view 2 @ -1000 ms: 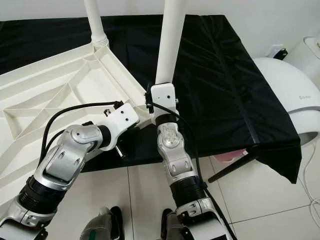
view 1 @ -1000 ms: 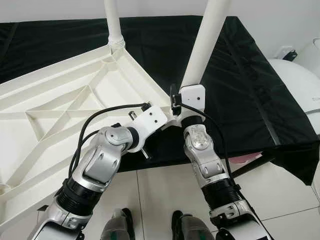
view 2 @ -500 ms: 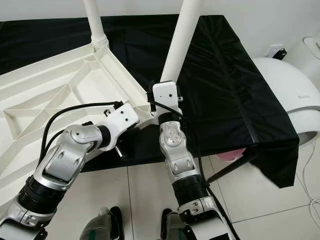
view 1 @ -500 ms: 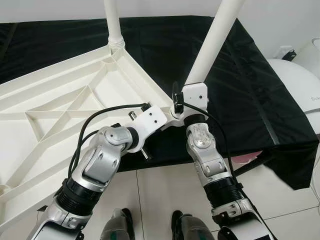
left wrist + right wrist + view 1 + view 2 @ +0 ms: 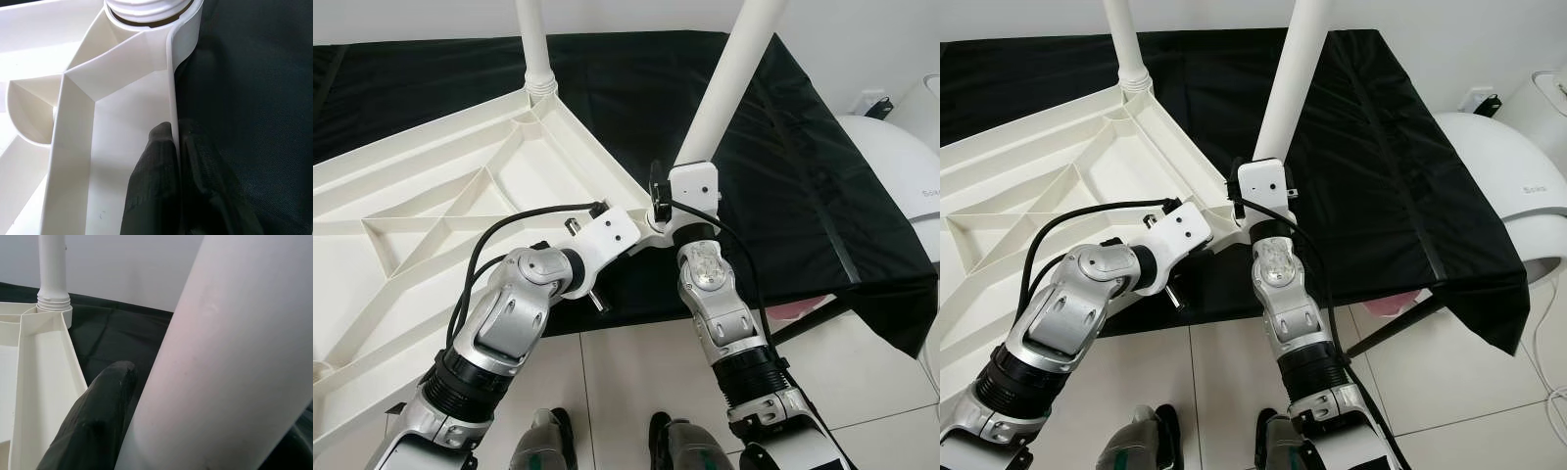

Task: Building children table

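On the bench (image 5: pixel 773 147), draped in black cloth, lies a white plastic tabletop (image 5: pixel 421 225) upside down, its underside a lattice of raised ribs forming triangles. One smooth round white leg (image 5: pixel 534 44) stands screwed into the threaded socket at the far corner. A second leg (image 5: pixel 720 88), equally smooth and tubular, leans over the near corner, tilted toward the robot's right. The right claw (image 5: pixel 142 431) pinches this leg near its lower end, one black textured finger (image 5: pixel 93 421) pressed against its side. The left claw (image 5: pixel 175 171) is pressed together on the thin rim of the tabletop, one finger on each side of the wall, just beside the near corner. Compared with a second ago, the held leg tilts further to the right; the tabletop has stayed put. A white rounded appliance (image 5: pixel 901 157) sits beyond the bench's right edge, over a tiled floor (image 5: pixel 626 382).
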Available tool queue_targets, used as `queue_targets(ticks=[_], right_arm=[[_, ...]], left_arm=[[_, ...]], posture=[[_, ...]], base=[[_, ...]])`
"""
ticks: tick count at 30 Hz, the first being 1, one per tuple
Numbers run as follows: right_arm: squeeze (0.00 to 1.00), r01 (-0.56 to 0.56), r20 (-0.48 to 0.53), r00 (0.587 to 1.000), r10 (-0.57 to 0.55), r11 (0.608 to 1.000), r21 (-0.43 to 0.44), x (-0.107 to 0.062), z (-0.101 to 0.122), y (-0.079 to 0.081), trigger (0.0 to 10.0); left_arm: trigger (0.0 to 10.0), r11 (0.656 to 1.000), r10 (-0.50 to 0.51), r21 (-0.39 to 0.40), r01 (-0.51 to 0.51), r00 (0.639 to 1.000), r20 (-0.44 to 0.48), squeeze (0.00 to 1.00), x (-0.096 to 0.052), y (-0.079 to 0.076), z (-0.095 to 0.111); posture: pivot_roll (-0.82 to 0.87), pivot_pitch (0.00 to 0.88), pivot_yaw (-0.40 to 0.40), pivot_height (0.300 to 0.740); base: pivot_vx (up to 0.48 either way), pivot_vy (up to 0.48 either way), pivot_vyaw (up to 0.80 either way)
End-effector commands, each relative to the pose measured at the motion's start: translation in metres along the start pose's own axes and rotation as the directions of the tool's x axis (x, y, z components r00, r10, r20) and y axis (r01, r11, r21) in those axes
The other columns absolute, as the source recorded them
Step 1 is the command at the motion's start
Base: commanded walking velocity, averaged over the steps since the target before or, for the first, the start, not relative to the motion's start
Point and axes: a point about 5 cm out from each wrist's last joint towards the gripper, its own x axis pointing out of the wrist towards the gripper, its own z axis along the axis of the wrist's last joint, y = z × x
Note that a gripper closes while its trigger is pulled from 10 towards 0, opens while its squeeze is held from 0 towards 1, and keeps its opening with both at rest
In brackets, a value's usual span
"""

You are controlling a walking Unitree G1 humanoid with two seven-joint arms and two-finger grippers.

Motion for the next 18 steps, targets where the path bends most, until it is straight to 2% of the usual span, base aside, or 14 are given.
queue_targets(ticks=[1,18], right_arm=[[0.0,0.048,-0.08,0.995,-0.052,0.998,-0.043,-0.0038,-0.0178,-0.0139,10.0],[0.0,0.042,-0.097,0.994,-0.046,0.998,-0.042,-0.0072,-0.022,-0.0118,10.0]], left_arm=[[10.0,0.998,0.05,0.03,-0.051,0.998,0.047,0.0,-0.0032,0.0027,0.0116],[10.0,0.998,0.053,0.03,-0.054,0.997,0.047,0.0,-0.0037,0.0032,0.0117]], posture=[[-0.08,0.195,-0.047,0.74],[-0.08,0.196,-0.048,0.74]], base=[[0.0,0.0,0.0],[0.0,0.0,0.0]])
